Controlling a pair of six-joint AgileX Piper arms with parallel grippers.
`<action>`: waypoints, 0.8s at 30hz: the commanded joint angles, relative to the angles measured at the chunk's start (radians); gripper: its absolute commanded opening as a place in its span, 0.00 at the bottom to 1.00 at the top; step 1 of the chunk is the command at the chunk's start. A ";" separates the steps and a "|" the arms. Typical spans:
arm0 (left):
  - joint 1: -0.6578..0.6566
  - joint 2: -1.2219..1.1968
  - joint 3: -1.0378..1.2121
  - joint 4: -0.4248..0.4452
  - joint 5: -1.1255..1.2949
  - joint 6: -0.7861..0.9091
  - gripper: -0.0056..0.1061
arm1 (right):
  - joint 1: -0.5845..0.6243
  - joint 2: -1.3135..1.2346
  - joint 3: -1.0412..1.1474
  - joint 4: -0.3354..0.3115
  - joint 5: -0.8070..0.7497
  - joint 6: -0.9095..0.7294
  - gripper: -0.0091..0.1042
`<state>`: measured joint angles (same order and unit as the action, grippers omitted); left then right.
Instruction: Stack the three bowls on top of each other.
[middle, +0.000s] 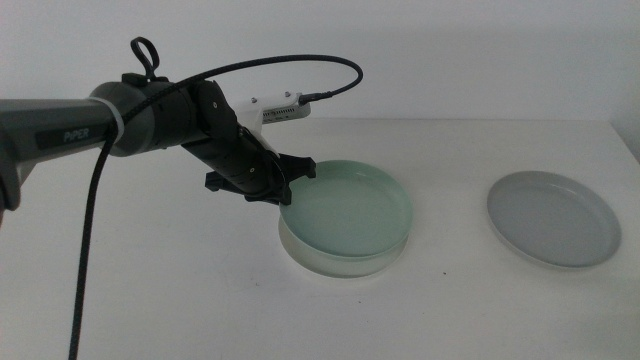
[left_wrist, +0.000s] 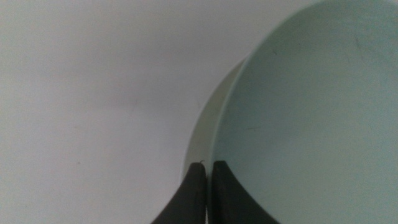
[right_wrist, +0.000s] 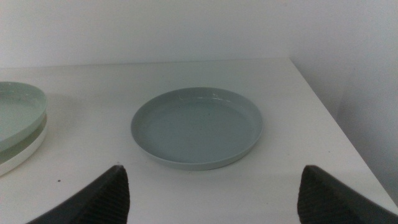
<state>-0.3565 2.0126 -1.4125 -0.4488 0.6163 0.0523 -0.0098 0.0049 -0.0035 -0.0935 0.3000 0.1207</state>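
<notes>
Left arm slants down, its tool (middle: 291, 178) pinched on the mint bowl (middle: 348, 212) rim, atop the white bowl (left_wrist: 202, 134). Grey bowl (middle: 553, 217) sits apart. Three bowls. Right tool (right_wrist: 211, 190) spread wide.

A flat white matte table (middle: 150, 290) fills most of the scene, and its far edge meets a plain white wall (middle: 450, 50). The light is soft and even, with only faint shadows on the table surface.
</notes>
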 joint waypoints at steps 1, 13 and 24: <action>-0.003 -0.004 0.002 -0.012 -0.020 0.004 0.07 | -0.005 -0.005 0.004 -0.005 -0.010 -0.005 0.85; -0.003 -0.070 0.002 -0.012 0.027 0.160 0.89 | -0.005 -0.005 0.004 -0.005 -0.010 -0.005 0.85; -0.003 -0.605 0.133 -0.031 0.110 0.421 0.89 | -0.005 -0.005 0.004 -0.005 -0.010 -0.005 0.85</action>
<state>-0.3565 1.4969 -1.3079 -0.4652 0.7111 0.4465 -0.0098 0.0049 -0.0035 -0.0935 0.3000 0.1207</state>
